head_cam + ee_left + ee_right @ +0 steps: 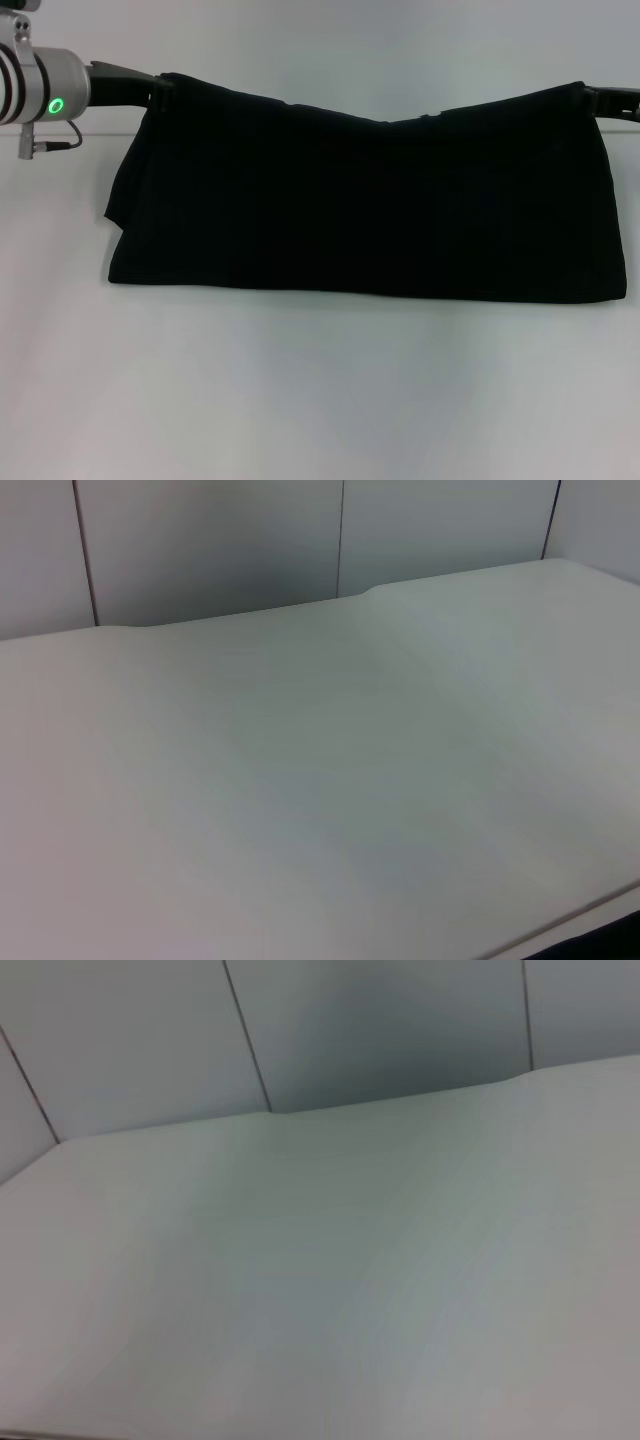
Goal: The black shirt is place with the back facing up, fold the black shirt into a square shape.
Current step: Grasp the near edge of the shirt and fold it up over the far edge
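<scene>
Across the middle of the head view hung the black shirt [365,200], a wide dark band with its long axis running left to right. Its top edge was held up at both corners and sagged in the centre, while its lower edge lay straight on the white table [320,400]. The left gripper [150,90], at the upper left of the frame, was pinching the shirt's upper left corner; the right gripper [605,100], at the upper right edge, was pinching the opposite corner. I could not make out the fingers themselves, yet the cloth plainly hung from both, so I took each pincer to be pressed on fabric. A loose flap drooped at the left side of the band.

From the left wrist view, only bare tabletop and the panelled wall [200,550] showed; a dark sliver at the lower right corner was probably the shirt.

From the right wrist view, again just table and wall, no cloth.

To my eye a lengthwise fold was in hand, the held edge being kept at the far side, away from the lower one. Next the two arms would need to move together, keeping the edge taut and level, and lay it down square.
</scene>
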